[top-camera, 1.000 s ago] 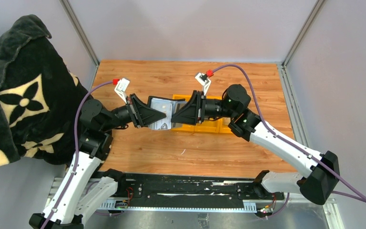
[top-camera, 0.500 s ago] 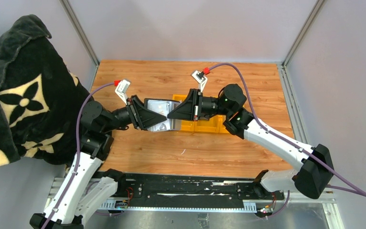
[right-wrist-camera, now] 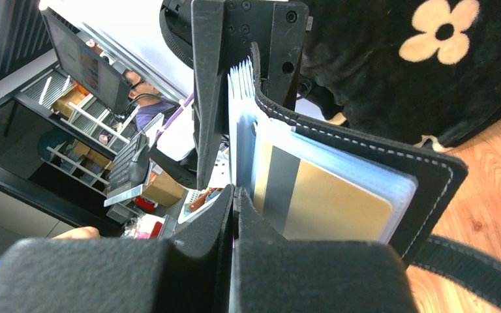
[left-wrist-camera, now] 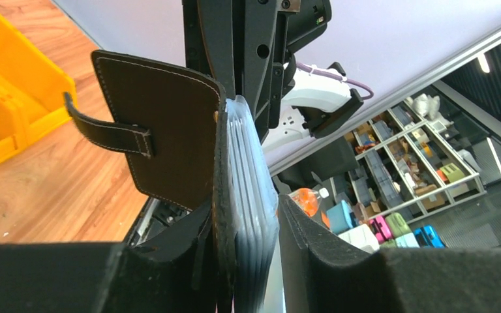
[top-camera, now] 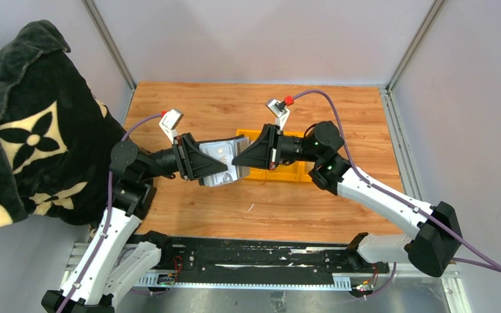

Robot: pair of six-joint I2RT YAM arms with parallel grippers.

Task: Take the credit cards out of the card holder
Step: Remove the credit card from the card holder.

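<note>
Left gripper [left-wrist-camera: 244,218] of mine clamps the open card holder [left-wrist-camera: 169,124] above the table [top-camera: 235,205], mid-scene. My right gripper [right-wrist-camera: 233,195] pinches the edge of the credit cards [left-wrist-camera: 251,150]; their count is unclear.

The holder [left-wrist-camera: 169,124] is a black leather-like wallet with pale stitching round its rounded edge. A short strap tab sticks out unfastened from the open cover. It is held in the air above the bench [top-camera: 248,205], open and standing on edge, with one end clamped in the left pincer [left-wrist-camera: 244,212]. The cards [right-wrist-camera: 329,205] sit inside it in a fan of clear sleeves. The front one is tan with a grey stripe; another shows its pale face, the others only pale edges. The right pincer [right-wrist-camera: 233,193] nips the pale edge of that stack.
</note>
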